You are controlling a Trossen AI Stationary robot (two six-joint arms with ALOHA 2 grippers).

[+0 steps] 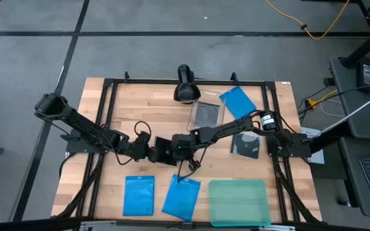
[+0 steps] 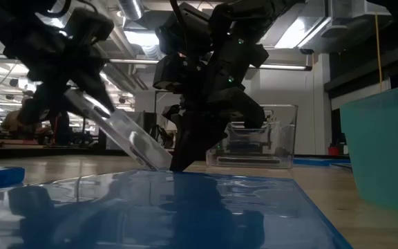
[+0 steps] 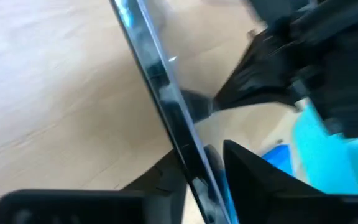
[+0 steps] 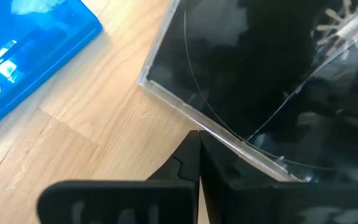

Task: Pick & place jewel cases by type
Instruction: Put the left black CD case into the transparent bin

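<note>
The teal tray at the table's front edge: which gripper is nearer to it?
Right. The right gripper is at the table's middle, diagonally behind the teal tray. The left gripper is just beyond it, farther from the tray.

Six jewel cases seen in high view. Two bright blue cases flat at near edge: one (image 1: 139, 195) squared to the table, one (image 1: 182, 197) slightly rotated just beside it. Third blue case (image 1: 237, 102) lies angled at far side. Black-and-clear disc case (image 1: 206, 115) lies flat near it; another (image 1: 246, 144) flat toward right. Third disc case (image 2: 119, 131) tilted on edge mid-table, clear with black tray
</note>
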